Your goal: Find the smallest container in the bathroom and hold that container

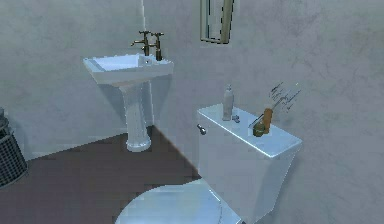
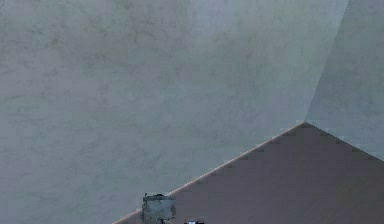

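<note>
Grey-walled bathroom: near the back edge of the toilet tank (image 1: 245, 165) lid a pale bottle (image 1: 228, 100) stands upright, toward the forward view's right; the gripper (image 2: 158, 208) faces bare wall (image 2: 150, 90), and I cannot tell its grip or load

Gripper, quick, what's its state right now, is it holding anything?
Gripper: low at the arm side view's bottom edge, against the bare wall; its far end is hard to make out, so cannot tell whether it holds anything.

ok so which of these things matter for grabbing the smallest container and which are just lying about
For the job: bottle on the toilet tank; small brown thing also on the tank, possibly a container.
Just there: sink, tap, wall frame, dark basket.
</note>
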Available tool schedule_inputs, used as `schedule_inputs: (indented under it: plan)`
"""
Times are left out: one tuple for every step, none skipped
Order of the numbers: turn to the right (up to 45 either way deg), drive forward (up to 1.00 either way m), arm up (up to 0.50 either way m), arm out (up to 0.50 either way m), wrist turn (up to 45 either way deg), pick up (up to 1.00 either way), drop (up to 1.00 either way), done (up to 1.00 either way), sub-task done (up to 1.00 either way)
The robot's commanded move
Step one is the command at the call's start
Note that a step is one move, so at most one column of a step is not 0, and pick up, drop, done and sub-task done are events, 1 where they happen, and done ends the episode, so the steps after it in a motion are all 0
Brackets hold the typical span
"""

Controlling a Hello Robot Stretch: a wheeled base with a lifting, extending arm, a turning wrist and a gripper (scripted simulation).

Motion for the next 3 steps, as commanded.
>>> schedule_inputs:
  plan:
    - [0.0,0.00,0.00,0.00,0.0,1.00,0.00,0.00,0.00]
    - [0.0,0.00,0.10,0.00,0.0,0.00,0.00,0.00,0.00]
    - [0.0,0.00,0.00,0.00,0.0,0.00,0.00,1.00,0.00]
